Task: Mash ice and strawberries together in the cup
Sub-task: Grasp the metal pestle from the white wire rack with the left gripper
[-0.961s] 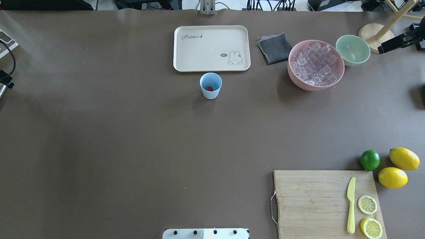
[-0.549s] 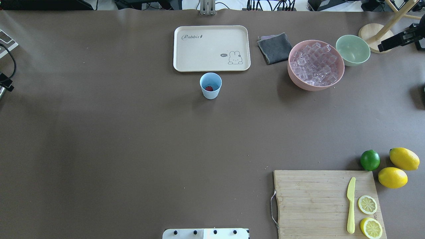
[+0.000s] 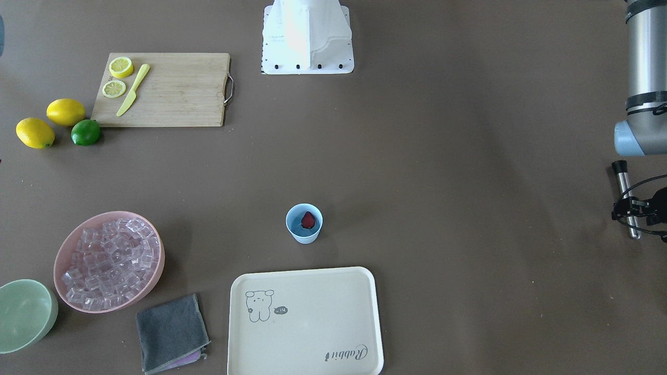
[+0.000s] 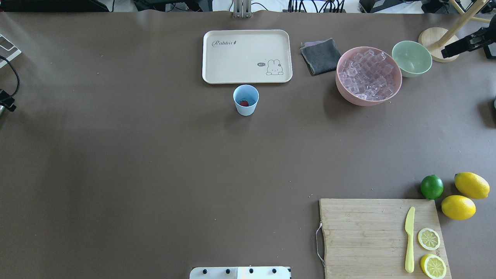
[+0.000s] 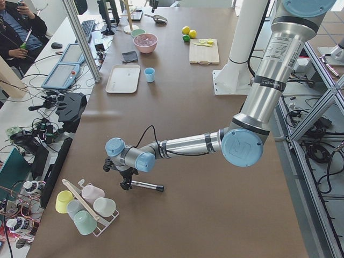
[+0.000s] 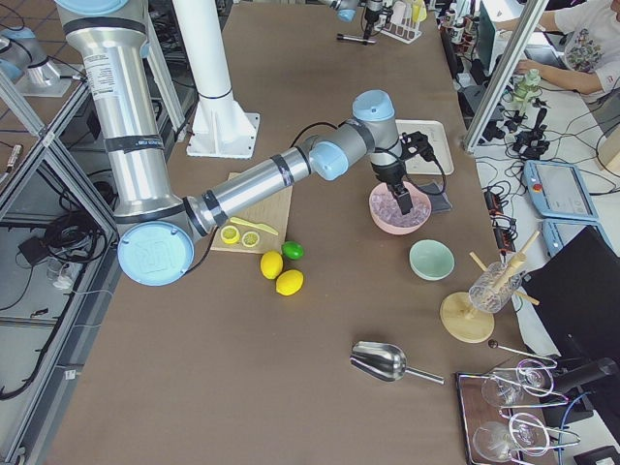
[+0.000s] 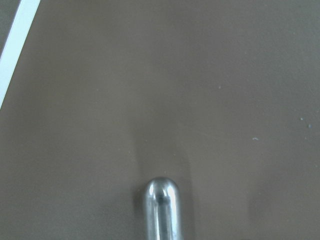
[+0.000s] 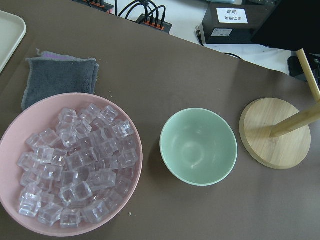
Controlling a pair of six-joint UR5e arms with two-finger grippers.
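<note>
Closing on a steel muddler (image 3: 626,197), left hand (image 3: 631,210) is still open; right hand (image 4: 450,50): cannot tell.

I can read one word, on the cream tray (image 4: 244,62) that lies on the counter (image 4: 116,155). "Rabbit" is written there in dark flowing script near one corner, with a small dark mark right after it. Near the diagonally opposite corner of the tray, a line-drawn rabbit has a little speech bubble (image 4: 261,64) that reads "hi". In the front-facing view both stand upside down. My right wrist view shows a white label (image 8: 232,15) on a black box (image 8: 235,36) beyond the counter's far edge, its print too small to read.
</note>
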